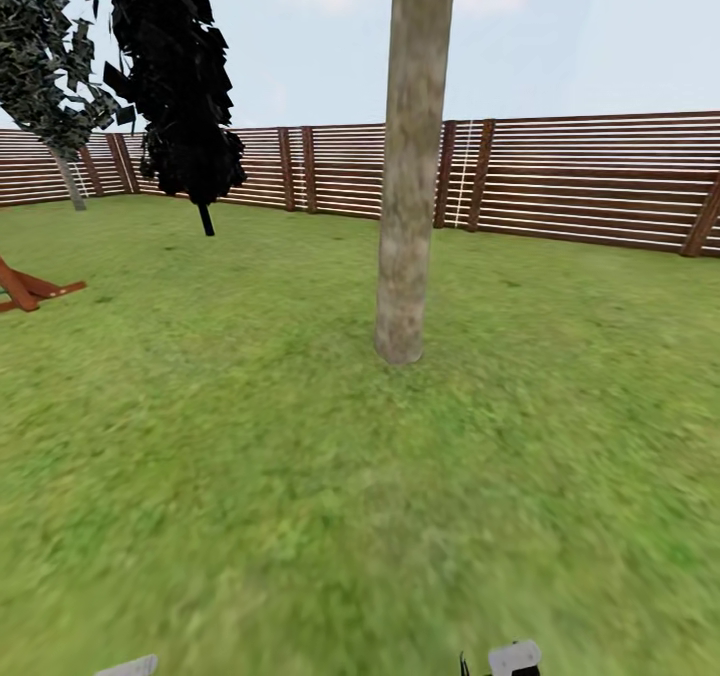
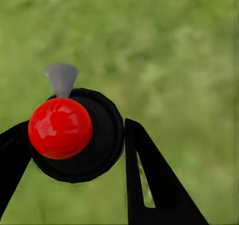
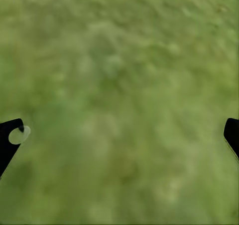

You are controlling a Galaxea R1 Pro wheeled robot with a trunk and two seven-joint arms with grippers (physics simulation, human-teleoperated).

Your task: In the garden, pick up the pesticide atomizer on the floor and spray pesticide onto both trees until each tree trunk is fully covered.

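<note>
Head view: grass lawn (image 1: 300,476) around tree trunk (image 1: 408,206); slat fence (image 1: 600,181) behind

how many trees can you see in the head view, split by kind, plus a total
Thick pale grey-brown trunk tree: 1
Near-black narrow tree: 1
Grey-green mottled tree with a thin pale trunk, at the far left by the fence: 1
Total: 3
</note>
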